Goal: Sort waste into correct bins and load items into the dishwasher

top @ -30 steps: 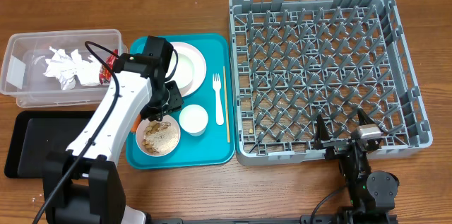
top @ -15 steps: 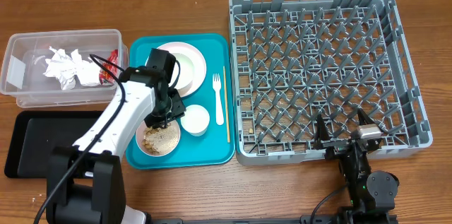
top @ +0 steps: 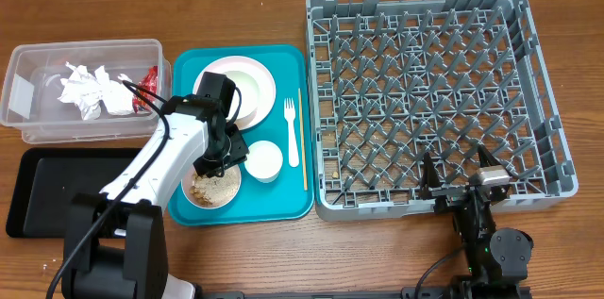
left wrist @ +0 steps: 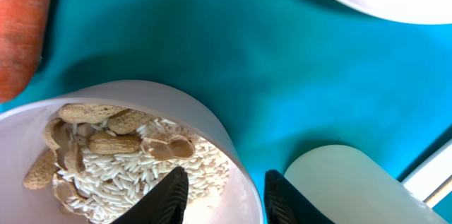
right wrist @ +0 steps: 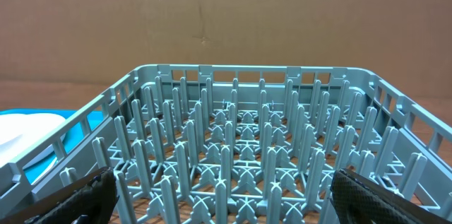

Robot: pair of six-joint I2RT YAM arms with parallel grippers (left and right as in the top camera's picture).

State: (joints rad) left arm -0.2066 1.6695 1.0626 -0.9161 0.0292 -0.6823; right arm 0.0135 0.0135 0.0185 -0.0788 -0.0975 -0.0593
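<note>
Straddling the bowl [left wrist: 201, 114] rim, left claw [left wrist: 226, 176] — tips cut off, grip unclear; right claw [right wrist: 226, 196] wide.

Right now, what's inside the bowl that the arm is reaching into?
Peanut shells and white rice grains lie in the bowl. Whatever lies beneath them, and the bowl's bottom, is covered.
</note>
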